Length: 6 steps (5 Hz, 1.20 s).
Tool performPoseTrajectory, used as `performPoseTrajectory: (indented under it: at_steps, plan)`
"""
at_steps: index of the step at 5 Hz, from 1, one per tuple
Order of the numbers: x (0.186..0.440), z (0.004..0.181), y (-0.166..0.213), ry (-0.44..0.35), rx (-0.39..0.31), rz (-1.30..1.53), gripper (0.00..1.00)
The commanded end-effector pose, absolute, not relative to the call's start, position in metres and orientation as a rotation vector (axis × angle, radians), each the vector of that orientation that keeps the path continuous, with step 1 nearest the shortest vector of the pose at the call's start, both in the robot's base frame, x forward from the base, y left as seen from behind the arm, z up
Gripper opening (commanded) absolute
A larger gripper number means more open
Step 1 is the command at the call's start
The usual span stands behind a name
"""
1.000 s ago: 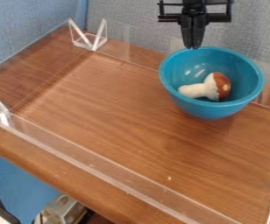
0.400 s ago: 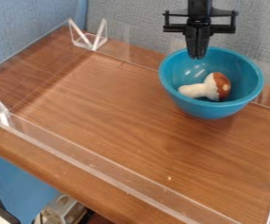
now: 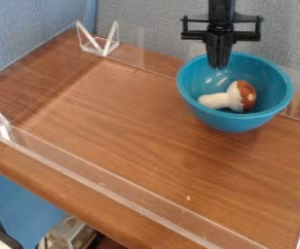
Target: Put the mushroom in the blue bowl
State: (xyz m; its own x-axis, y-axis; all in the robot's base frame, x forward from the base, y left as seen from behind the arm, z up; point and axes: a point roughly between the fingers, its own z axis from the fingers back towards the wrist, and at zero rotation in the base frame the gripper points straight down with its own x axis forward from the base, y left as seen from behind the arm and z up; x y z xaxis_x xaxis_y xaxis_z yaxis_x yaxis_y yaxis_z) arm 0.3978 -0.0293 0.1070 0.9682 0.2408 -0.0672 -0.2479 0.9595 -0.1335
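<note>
1 blue bowl (image 3: pixel 235 93), round, deep and glossy teal, is set at the far right of a wooden surface (image 3: pixel 127 126) that is enclosed by low clear plastic walls (image 3: pixel 61 160). Inside the bowl, 1 mushroom (image 3: pixel 230 96) is lodged on its side against the bottom, with the thick cream-white stem directed to the left and the rounded reddish-brown cap to the right; the cap is marked by a small bright highlight. The mushroom is seen to be far smaller than the bowl and is touched by nothing but the bowl's inner surface. 1 black gripper (image 3: pixel 219 61) is hung pointing straight down over the bowl's far rim, its fingers (image 3: pixel 220 49) pressed together into a single narrow tip with nothing held between them, clear of the mushroom. 1 clear triangular bracket is fixed at the far left corner of the enclosure, and another is seen at the left edge.
</note>
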Motion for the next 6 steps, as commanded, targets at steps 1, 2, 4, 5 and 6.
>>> performPoseTrajectory:
  at_steps: [1, 2, 4, 5, 6]
  plan:
    - [0.400, 0.119, -0.030, 0.013, -0.145, 0.248, 0.00]
    - [0.399, 0.116, -0.029, 0.018, -0.145, 0.255, 0.00]
    - [0.398, 0.112, -0.027, 0.029, -0.145, 0.268, 0.00]
    - [0.398, 0.109, -0.027, 0.035, -0.144, 0.274, 0.00]
    - [0.398, 0.106, -0.027, 0.041, -0.143, 0.281, 0.00]
